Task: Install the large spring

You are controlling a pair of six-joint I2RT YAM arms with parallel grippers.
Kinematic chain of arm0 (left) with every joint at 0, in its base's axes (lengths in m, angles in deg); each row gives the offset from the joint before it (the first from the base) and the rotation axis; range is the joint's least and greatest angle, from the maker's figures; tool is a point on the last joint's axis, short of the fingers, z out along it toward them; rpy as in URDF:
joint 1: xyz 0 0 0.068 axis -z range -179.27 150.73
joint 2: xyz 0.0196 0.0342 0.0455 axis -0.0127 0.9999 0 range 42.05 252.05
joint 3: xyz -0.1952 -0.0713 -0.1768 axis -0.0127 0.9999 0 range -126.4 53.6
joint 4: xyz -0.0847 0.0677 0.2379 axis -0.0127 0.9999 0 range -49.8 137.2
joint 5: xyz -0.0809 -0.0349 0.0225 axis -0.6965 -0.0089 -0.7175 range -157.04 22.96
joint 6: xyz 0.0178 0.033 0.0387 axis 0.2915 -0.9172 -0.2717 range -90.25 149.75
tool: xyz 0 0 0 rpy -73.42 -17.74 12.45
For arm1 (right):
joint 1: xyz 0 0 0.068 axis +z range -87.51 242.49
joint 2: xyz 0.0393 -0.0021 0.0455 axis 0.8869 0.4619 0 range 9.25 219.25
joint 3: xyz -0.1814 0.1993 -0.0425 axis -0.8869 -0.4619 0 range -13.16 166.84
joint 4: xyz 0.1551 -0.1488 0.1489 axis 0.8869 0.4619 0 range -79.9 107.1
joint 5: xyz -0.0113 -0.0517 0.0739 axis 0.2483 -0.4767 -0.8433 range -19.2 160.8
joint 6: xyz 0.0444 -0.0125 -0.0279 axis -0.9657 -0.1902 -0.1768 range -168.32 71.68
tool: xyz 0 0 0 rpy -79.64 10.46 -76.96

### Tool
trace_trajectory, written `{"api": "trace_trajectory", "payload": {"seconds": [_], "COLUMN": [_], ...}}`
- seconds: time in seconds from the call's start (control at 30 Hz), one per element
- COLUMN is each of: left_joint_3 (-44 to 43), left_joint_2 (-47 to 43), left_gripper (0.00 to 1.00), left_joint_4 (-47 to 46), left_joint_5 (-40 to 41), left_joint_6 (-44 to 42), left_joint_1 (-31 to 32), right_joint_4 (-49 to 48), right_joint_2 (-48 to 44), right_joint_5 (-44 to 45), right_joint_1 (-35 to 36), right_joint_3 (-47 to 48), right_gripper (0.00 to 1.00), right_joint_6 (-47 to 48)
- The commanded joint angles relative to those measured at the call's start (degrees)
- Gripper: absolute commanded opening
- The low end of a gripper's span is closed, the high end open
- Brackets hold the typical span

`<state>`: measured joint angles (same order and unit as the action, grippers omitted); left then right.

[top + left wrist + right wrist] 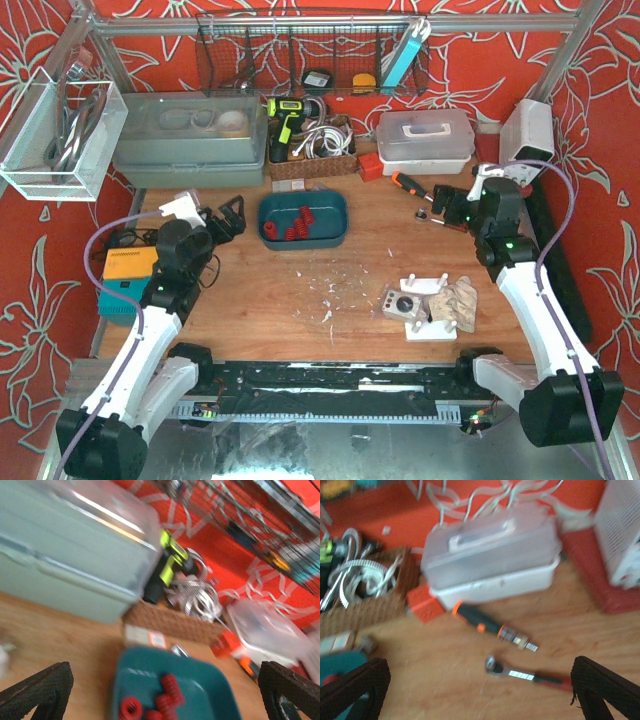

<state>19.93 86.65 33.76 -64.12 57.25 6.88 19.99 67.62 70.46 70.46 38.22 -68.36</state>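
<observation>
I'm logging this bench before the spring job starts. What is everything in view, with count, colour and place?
tray: one, teal, centre of the table
springs: several, red, inside the tray
fixture: one, white with pegs, front right
screwdriver: one, orange and black handle, back right
ratchet: one, metal with reddish handle, beside the screwdriver
lidded box: one, clear over white, back right
storage bin: one, grey-green, back left
basket: one, brown wicker, holding white cables, back centre
drill: one, yellow-green and black, by the basket
left gripper: one, black, open, left of the tray
right gripper: one, black, open, near the ratchet
</observation>
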Motion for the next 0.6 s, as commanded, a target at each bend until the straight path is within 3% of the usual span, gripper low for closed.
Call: {"api": "trace_trajectory", "payload": {"seconds": [0.0, 0.17, 0.4, 0.57], "left_joint_3": [3.2, 6.1, 9.5, 8.9], "left_joint_2": [-2.2, 0.2, 1.1, 5.5], "left_gripper": [1.0, 1.0, 1.0, 1.0], "left_joint_4": [-0.5, -1.6, -4.9, -6.8], "left_joint_5": [-19.0, -27.0, -17.2, -17.0], "left_joint_6": [4.0, 3.5, 0.8, -2.1], "left_joint_1": [-0.3, 1.3, 14.8, 21.8], "right_joint_4": [7.8, 7.9, 15.9, 24.3], "right_joint_2": [2.5, 4.8, 9.2, 14.0], "right_joint_5": [-13.2, -15.9, -8.3, -2.8], "right_joint_1": [0.2, 1.6, 11.4, 19.5], "right_joint_3": [-0.1, 0.1, 4.3, 9.0], "right_gripper": [0.99, 0.96, 0.91, 0.9], "right_joint_6": [-0.5, -0.6, 10.9, 22.4]}}
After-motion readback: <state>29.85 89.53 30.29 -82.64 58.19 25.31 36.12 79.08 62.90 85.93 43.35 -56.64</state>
